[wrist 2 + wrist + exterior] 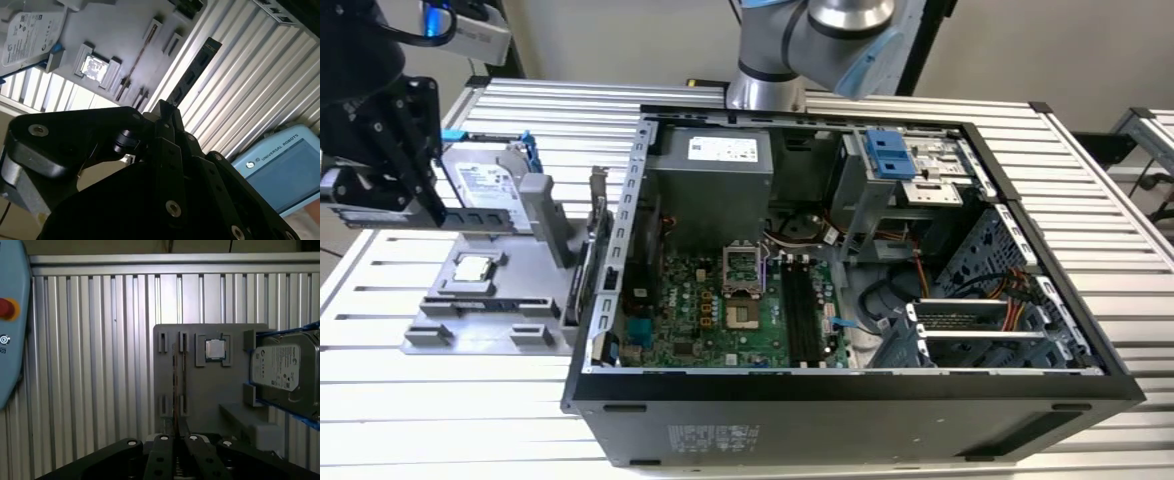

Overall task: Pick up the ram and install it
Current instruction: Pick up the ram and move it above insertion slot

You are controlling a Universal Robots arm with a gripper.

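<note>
Beside the gray parts holder (pixel 210 385), the gripper (pixel 165 107) clamps the ram (pixel 192 75).
It is pressed closed near the middle of the stick, which juts out over the slatted table (pixel 250 85) (the processor chip (pixel 215 348) and hard drive (pixel 285 370) sit in the holder).

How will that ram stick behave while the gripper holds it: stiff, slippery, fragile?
The ram juts straight out of the gripper without sagging, so it is probably stiff and light. With most of its length beyond the grip, it might pivot if bumped. Being so thin and flat, it is likely fragile under sideways force.
</note>
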